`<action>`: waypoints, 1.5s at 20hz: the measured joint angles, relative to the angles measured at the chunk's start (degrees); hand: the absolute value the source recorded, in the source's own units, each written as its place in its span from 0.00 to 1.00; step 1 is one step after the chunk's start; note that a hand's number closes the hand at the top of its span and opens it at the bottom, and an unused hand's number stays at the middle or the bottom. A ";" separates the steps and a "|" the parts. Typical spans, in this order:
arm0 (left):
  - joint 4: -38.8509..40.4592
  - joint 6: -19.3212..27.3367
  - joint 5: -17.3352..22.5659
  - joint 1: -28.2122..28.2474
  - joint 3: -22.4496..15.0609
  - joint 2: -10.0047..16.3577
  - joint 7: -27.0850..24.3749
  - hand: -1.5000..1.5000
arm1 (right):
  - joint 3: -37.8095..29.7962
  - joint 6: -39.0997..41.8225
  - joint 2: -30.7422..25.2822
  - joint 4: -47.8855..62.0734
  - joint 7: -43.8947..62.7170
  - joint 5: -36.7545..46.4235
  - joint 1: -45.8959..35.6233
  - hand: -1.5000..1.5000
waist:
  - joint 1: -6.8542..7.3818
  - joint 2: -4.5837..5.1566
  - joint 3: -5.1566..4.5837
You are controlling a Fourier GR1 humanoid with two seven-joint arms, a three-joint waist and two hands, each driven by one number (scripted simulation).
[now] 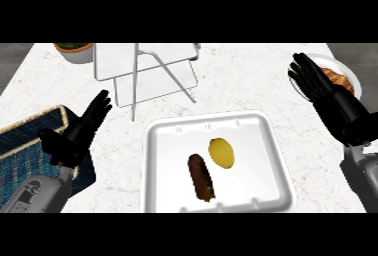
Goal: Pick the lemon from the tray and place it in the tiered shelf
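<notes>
While the lemon [221,152] lies untouched in the white tray [166,131], slightly right of its middle, a dark brown, elongated piece of food [201,178] lies just beside it to the lower left; what that food is cannot be made out. The tray's near rim sits at the lower edge of the view. Left of the tray, the left hand [71,139] hovers above the tabletop [244,85] with its fingers [96,107] straight and released, grasping nothing. It partly covers a blue woven basket [26,137], which is cut off by the left edge. Right of the tray, the right hand [341,112] is also released, fingers spread and empty. It hides much of a plate [348,70] that carries a golden pastry [338,78]. Beyond the tray stands the tiered shelf [144,62], pale panels on thin wire legs, with the levels hard to tell apart from above. A potted plant [74,51] beside it is clipped by the top edge.
</notes>
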 measured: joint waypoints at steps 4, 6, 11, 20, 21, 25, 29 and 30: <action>1.15 1.30 0.94 1.21 1.75 -0.73 3.07 0.50 | -3.32 -1.46 -1.29 0.01 -3.72 2.87 1.91 1.00 | 0.75 0.46 0.02; 0.98 2.55 2.22 2.18 2.93 -0.57 5.69 0.50 | -5.57 -3.00 -2.34 0.97 -6.66 4.69 2.77 1.00 | 1.04 0.46 0.24; 0.42 3.73 4.36 2.16 3.99 -1.25 10.57 0.50 | -5.93 -8.81 -5.14 9.06 -4.35 12.96 7.71 0.00 | 1.42 0.80 0.55; 0.32 5.42 4.04 2.08 4.72 -2.12 15.03 0.50 | -3.83 0.69 -5.82 11.49 -11.92 12.41 11.13 0.00 | 1.21 0.36 0.62; 0.83 5.47 3.87 1.92 4.96 -2.27 14.85 0.50 | -3.47 2.22 -6.47 10.44 -11.31 12.07 11.03 0.00 | 1.11 0.34 0.63; -0.19 5.59 3.68 2.75 5.15 -2.26 16.02 0.50 | -1.82 6.38 -9.12 3.97 -5.88 11.15 11.34 0.00 | 0.95 0.10 0.56; -0.22 5.99 3.11 2.60 5.38 -2.56 16.78 0.50 | 1.02 7.77 -10.85 -2.70 2.84 12.10 10.54 0.00 | 0.88 0.09 0.48; -0.35 6.00 2.82 2.85 5.40 -2.63 16.36 0.50 | 1.85 7.59 -11.02 -4.46 5.79 12.52 10.05 0.00 | 0.96 0.06 0.50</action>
